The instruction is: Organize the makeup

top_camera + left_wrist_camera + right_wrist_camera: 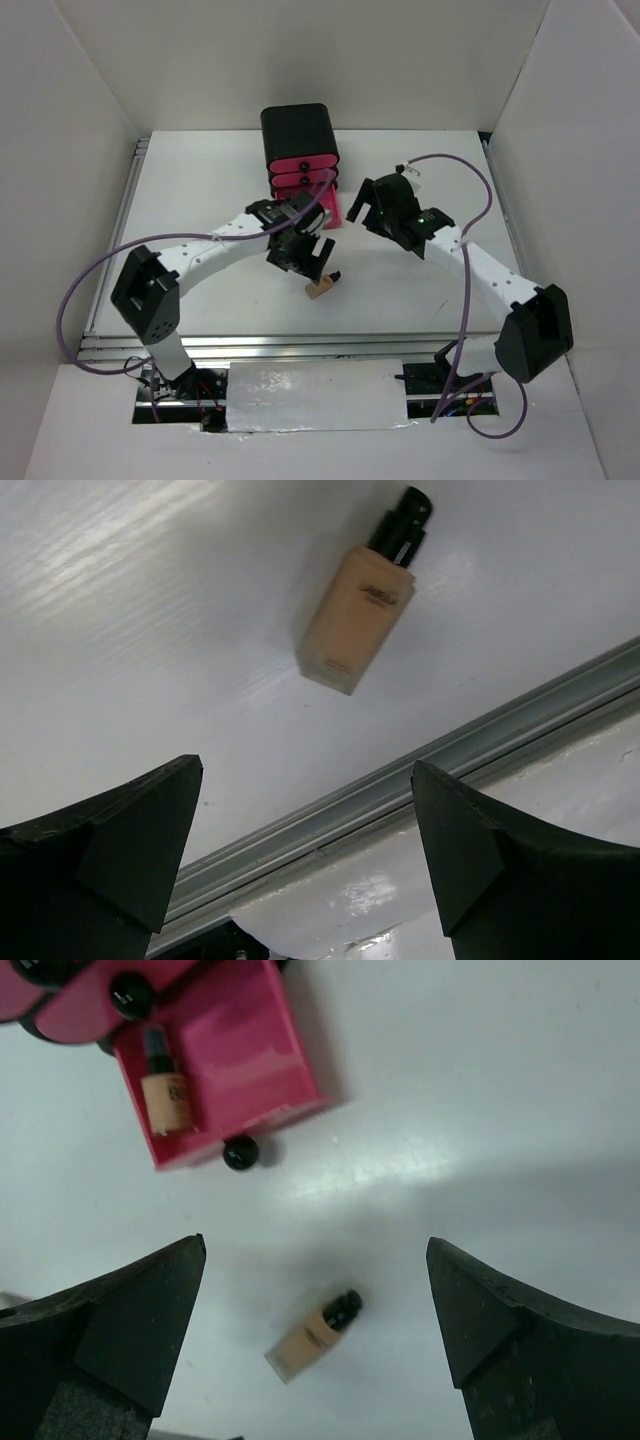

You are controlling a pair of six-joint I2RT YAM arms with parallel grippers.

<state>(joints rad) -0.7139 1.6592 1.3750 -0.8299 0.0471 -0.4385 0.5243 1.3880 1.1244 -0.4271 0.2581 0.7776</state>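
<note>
A beige bottle with a dark cap [321, 288] lies on its side on the white table, just in front of my left gripper [316, 258]. In the left wrist view the bottle [357, 615] lies beyond the open, empty left gripper [306, 768]. My right gripper [366, 206] is open and empty, hovering beside the open drawer. In its view the same bottle [312, 1337] lies below the right gripper [316, 1250]. A second beige bottle [165, 1098] lies in the open pink drawer [250, 1050]. The compact, jar and sachets are out of view.
The black box with pink drawers [299, 132] stands at the back centre, its bottom drawer [329, 210] pulled out toward the arms. A metal rail [420, 765] runs along the table's near edge. White walls enclose three sides.
</note>
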